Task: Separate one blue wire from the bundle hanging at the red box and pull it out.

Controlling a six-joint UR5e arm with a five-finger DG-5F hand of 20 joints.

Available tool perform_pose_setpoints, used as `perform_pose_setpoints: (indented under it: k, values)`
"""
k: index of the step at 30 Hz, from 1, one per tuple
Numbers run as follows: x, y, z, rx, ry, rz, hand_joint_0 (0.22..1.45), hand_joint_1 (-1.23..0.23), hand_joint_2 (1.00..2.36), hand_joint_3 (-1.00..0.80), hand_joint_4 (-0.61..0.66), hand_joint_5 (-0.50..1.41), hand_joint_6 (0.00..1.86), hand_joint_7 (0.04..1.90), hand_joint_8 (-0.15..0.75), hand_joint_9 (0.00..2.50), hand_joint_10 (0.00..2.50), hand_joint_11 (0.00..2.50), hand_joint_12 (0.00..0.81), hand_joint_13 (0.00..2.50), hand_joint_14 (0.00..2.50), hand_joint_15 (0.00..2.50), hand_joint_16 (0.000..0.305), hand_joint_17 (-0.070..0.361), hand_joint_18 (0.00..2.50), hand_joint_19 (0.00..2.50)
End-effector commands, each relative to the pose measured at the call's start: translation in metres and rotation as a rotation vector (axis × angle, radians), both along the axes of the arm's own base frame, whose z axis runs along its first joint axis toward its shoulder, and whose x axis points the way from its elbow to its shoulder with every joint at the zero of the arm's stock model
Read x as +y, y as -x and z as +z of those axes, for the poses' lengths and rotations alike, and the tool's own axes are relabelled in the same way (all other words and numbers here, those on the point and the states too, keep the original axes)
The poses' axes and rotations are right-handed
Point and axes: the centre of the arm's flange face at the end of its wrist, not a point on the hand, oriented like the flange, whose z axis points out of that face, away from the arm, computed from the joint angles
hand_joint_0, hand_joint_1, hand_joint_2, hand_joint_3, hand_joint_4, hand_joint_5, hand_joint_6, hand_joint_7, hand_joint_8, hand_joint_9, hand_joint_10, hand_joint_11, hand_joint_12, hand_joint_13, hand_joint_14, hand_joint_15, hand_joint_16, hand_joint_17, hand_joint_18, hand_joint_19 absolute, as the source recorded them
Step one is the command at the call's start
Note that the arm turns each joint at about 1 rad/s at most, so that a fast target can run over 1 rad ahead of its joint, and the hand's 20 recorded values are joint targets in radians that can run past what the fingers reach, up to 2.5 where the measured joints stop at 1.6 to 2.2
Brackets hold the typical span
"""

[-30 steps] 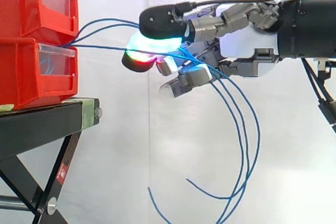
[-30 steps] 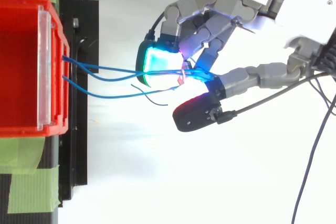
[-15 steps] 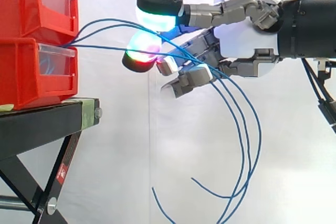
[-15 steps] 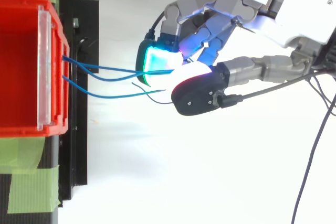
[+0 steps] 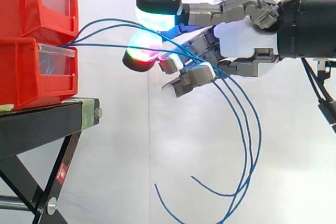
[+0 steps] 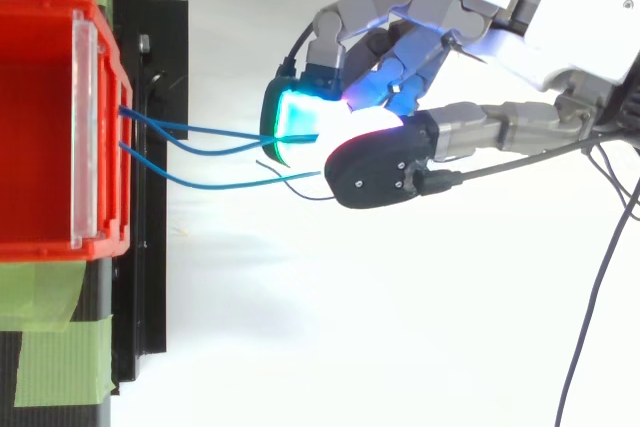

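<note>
1. Judging the progress first: you have not pulled any wire out yet. The thin blue wires (image 5: 100,45) all have one end in the stacked red plastic bins (image 5: 37,72) on the black stand (image 5: 42,121), coming out where the upper bin meets the lower one.
2. The robot hand (image 5: 241,35) is level with that opening, a little way off the bins, and the wires run straight through it.
3. You cannot tell from either view whether the hand has a grip on any wire. The glow and the overlapping parts hide the contact.
4. No single wire looks clearly split off. In the top view the strands leave the bin apart from each other, then close together as they enter the hand.
5. What is left, as I judge it: isolate one strand, secure it, then draw it away from the bins until its end slips free.
6. The long axis of the wires between the bin and the hand is near level, running straight out from the bin front towards the arm.
7. Past the hand the wires droop in a wide arc. Their free ends curl back under the hand towards the stand, tips pointing up and towards the bins.
8. Pulling along that level line looks the cleanest way, since the strands already point that way.
</note>
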Motion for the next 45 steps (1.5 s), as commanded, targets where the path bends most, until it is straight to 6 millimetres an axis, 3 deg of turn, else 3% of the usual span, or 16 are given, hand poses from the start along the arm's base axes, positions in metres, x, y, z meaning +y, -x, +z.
perform_pose_setpoints:
  k: [1,21,29,40,45]
  values:
    - [0.0,0.0002,-0.0005,0.0,0.001,0.001,0.64,-0.6,1.01,-0.36,0.18,-0.21,0.86,0.98,0.336,1.15,0.02,1.32,0.295,1.5,0.02,1.41,0.05,0.113,0.69,0.54]
    - [0.0001,0.0,0.0001,0.0,0.001,0.001,0.64,-0.84,1.02,-0.25,0.13,-0.21,0.86,1.02,0.327,1.14,0.02,1.32,0.301,1.48,0.02,1.43,0.05,0.112,0.67,0.53]
    - [0.0001,-0.0002,0.0002,-0.001,0.001,0.001,0.64,-0.84,1.02,-0.26,0.15,-0.21,0.86,1.02,0.323,1.12,0.02,1.31,0.298,1.47,0.02,1.43,0.05,0.112,0.66,0.54]
    - [0.0007,-0.0002,0.0002,-0.001,0.001,-0.001,0.61,-0.7,1.02,-0.2,0.13,-0.21,0.86,1.07,0.324,1.13,0.02,1.31,0.295,1.48,0.02,1.44,0.051,0.114,0.65,0.56]
    - [0.0,-0.0001,0.0002,-0.001,0.001,-0.001,0.65,-0.81,1.03,-0.15,0.16,-0.22,0.86,1.05,0.307,1.09,0.02,1.31,0.294,1.45,0.02,1.42,0.051,0.115,0.64,0.54]
